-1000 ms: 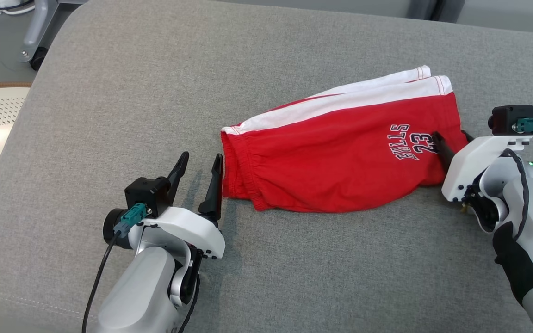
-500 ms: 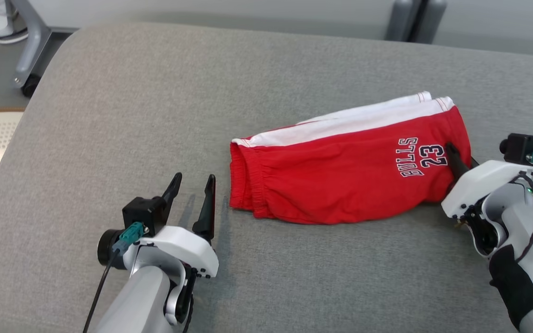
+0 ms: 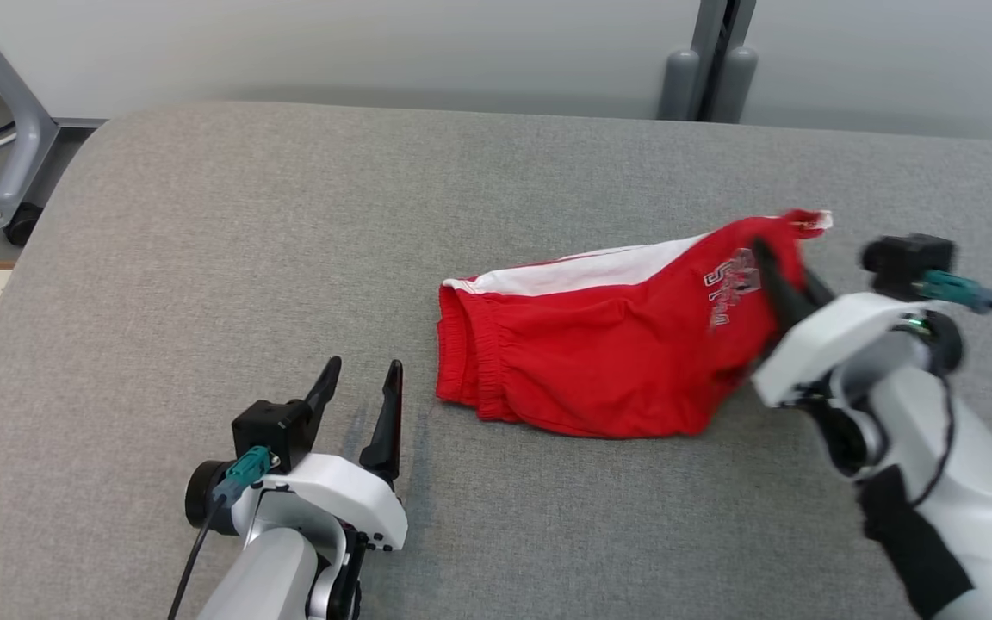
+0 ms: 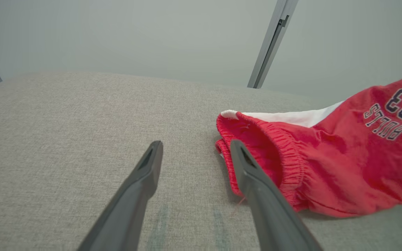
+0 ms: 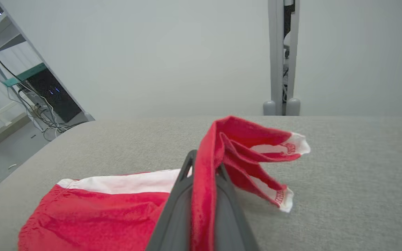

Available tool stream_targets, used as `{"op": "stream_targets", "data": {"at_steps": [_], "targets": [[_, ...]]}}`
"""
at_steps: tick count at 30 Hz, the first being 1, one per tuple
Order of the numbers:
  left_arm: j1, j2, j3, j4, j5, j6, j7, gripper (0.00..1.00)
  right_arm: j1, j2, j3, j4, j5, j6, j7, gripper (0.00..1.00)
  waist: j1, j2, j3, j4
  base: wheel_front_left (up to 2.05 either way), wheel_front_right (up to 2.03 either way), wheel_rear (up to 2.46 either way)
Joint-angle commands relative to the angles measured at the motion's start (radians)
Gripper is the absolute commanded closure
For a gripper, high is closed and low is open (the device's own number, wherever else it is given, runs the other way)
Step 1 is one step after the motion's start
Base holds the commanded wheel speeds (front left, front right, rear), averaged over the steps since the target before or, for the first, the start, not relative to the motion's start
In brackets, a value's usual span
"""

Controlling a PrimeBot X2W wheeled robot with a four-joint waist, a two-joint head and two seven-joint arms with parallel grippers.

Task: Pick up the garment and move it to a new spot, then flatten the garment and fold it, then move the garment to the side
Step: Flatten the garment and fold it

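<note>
Grey padded surface (image 3: 203,258) under everything. Red shorts (image 3: 599,362) right of centre, waistband end down, leg end now raised off the padding. Right gripper (image 3: 776,271) newly pinched shut on that leg hem; left gripper (image 3: 363,370) spread wide, empty, near the waistband. Looks like a fold begun.
</note>
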Motion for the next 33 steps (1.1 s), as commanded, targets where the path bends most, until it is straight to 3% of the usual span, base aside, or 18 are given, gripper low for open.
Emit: {"op": "stream_targets", "data": {"at_steps": [1,7,12,13,14,15,22,26,31,33], "targets": [[0.009,0.005,-0.004,-0.001,0.002,-0.002,-0.004,0.0,-0.008,0.017,0.029,-0.033,-0.002,0.0,0.01,1.0,0.0,0.0,-0.006,0.009,0.0,0.0,0.0],[0.025,0.005,-0.021,0.004,-0.014,0.002,-0.004,0.0,0.032,0.089,0.171,-0.155,0.033,0.0,0.059,1.0,0.0,0.0,-0.026,0.057,0.0,0.0,0.0],[0.034,0.005,-0.033,0.012,-0.018,0.003,-0.004,0.0,0.055,0.135,0.297,-0.131,0.053,0.0,0.084,1.0,0.0,0.0,-0.031,0.104,0.0,0.0,0.0],[0.034,0.005,-0.034,0.014,-0.018,0.003,-0.004,0.0,0.056,0.137,0.311,-0.114,0.06,0.0,0.086,0.82,0.0,0.0,-0.03,0.11,0.0,0.0,0.0],[0.035,0.005,-0.036,0.015,-0.018,0.004,-0.004,0.0,0.055,0.14,0.323,-0.101,0.068,0.0,0.081,0.05,0.0,0.0,-0.03,0.114,0.0,0.0,0.0],[0.036,0.005,-0.037,0.016,-0.02,0.005,-0.004,0.0,0.055,0.143,0.337,-0.093,0.074,0.0,0.073,0.0,0.0,0.0,-0.03,0.117,0.0,0.0,0.0],[0.035,0.005,-0.029,0.01,-0.017,0.014,-0.004,0.0,0.039,0.144,0.426,-0.115,0.162,0.0,-0.01,0.0,0.0,0.0,-0.027,0.103,0.0,0.0,0.0],[0.04,0.005,-0.015,0.006,-0.011,0.018,-0.004,0.0,0.022,0.144,0.416,-0.097,0.166,0.0,-0.057,0.0,0.0,0.0,-0.031,0.083,0.0,0.0,0.0],[0.047,0.005,0.006,0.001,0.007,0.02,-0.004,0.0,0.005,0.145,0.326,-0.034,0.121,0.0,-0.095,0.0,0.0,0.0,-0.041,0.048,0.0,0.0,0.0],[0.051,0.005,0.016,-0.004,0.018,0.021,-0.004,0.0,0.001,0.142,0.233,-0.032,0.073,0.0,-0.099,0.0,0.0,0.0,-0.046,0.033,0.0,0.0,0.0]]}}
